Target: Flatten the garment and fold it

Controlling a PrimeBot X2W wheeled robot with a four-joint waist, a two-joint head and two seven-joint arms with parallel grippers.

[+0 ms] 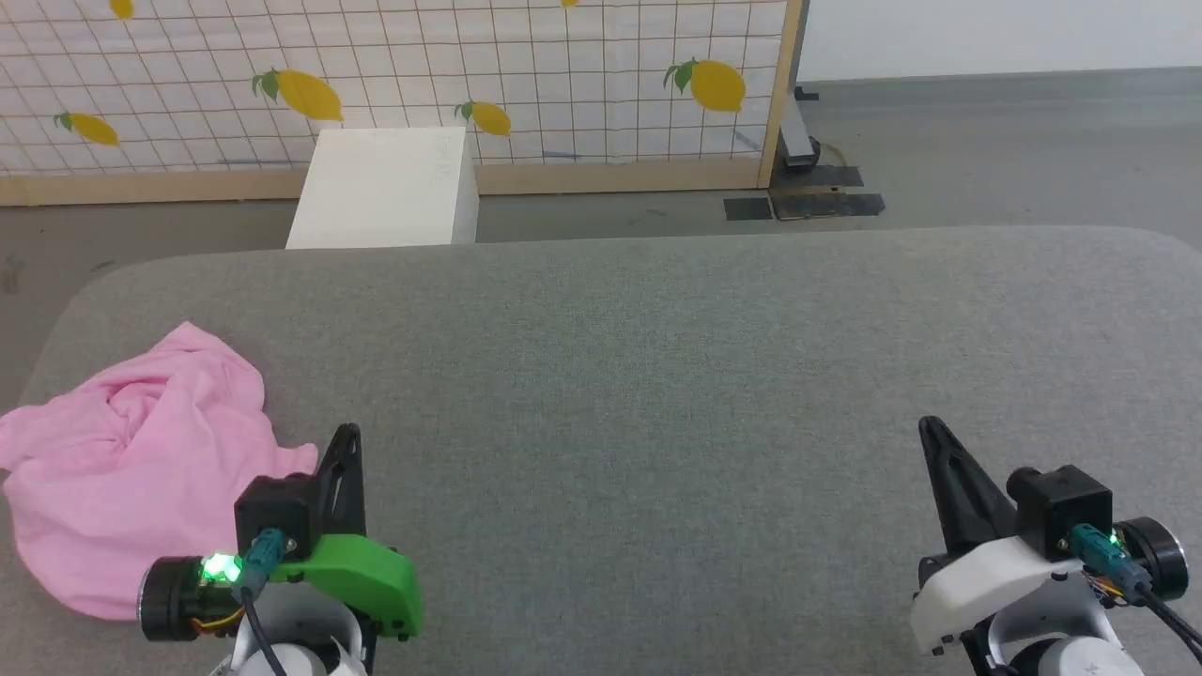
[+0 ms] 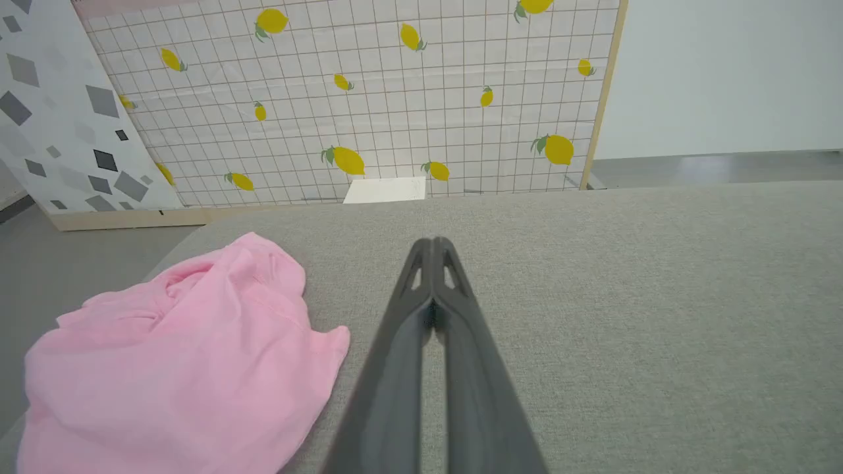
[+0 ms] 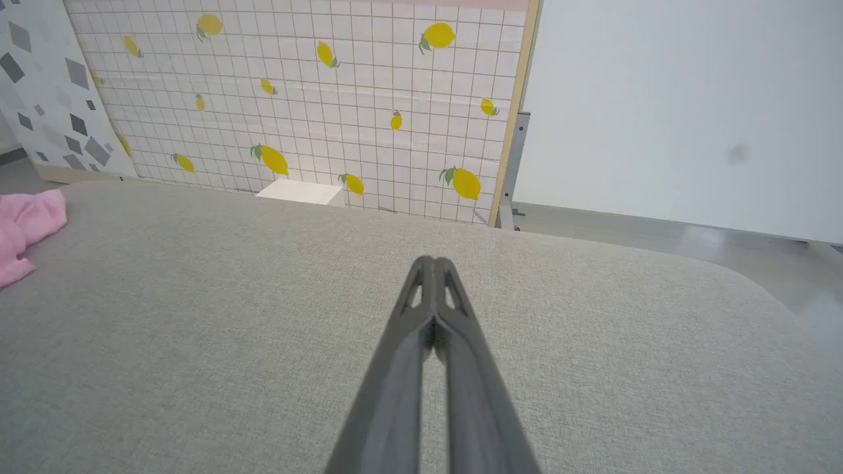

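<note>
Lying crumpled in a pink heap near the left end of the grey bench (image 1: 657,357), the garment (image 1: 131,469) sat just beside the left gripper (image 1: 347,434), whose jaws were clenched on nothing. The right gripper (image 1: 930,427), well apart over the bench's right side, had its jaws clenched empty too.

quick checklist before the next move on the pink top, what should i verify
1. garment on the table: ok, at its left end.
2. garment flat: not ok, bunched in a heap.
3. none of it hangs over the edge: cannot tell.
4. left gripper open to grasp: not ok, shut and empty.
5. right gripper open: not ok, shut and empty.
6. way from left gripper to garment free: ok, nothing between them.
</note>
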